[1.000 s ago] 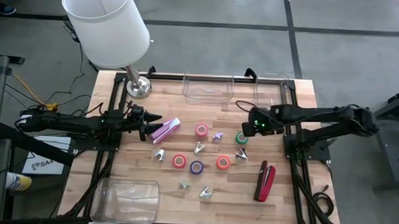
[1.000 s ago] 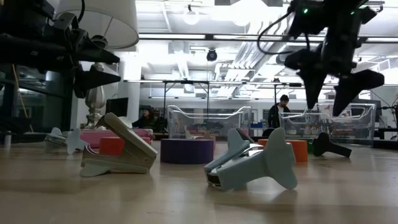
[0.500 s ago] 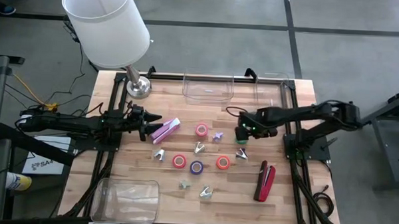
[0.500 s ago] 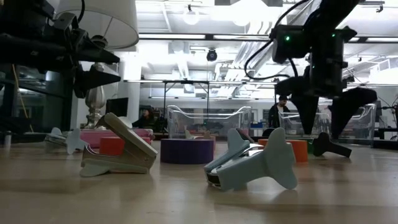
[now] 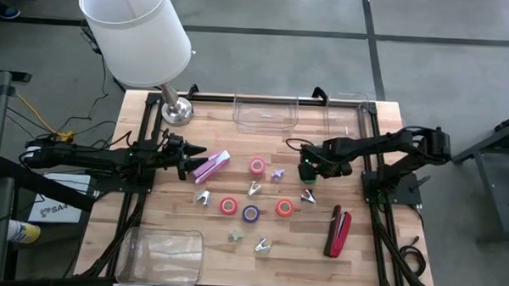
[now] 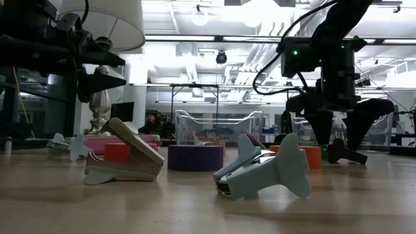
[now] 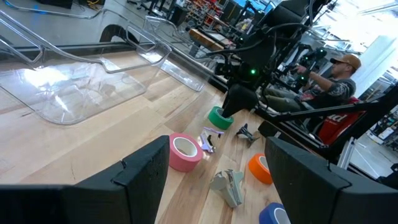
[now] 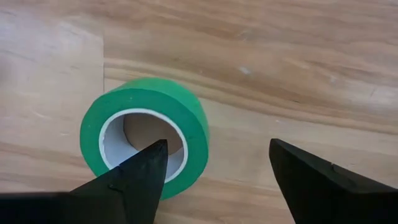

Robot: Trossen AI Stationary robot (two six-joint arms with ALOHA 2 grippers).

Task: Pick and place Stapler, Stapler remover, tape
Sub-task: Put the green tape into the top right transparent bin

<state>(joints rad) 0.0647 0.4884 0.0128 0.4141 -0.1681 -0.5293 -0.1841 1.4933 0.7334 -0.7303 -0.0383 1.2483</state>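
A: The right claw (image 8: 214, 171) is released, its fingers spread over the green tape roll (image 8: 145, 135), which lies flat on the bench (image 5: 370, 249) right of the middle. 1 finger points into the roll's hole, the other stands well outside the wall

B: Then I'd drop straight down so the wall sits between the fingers, and clench only once the tips are near the wood

A: What's close by?

B: A silvery staple remover (image 5: 309, 197) just beside it, the orange roll (image 5: 284, 207) near, the red stapler (image 5: 338, 232) further off. Lift straight up to miss them

A: And the left claw (image 5: 188, 159)?

B: Released, hovering by the pink stapler (image 5: 212, 166), waiting; it's well apart and no obstacle
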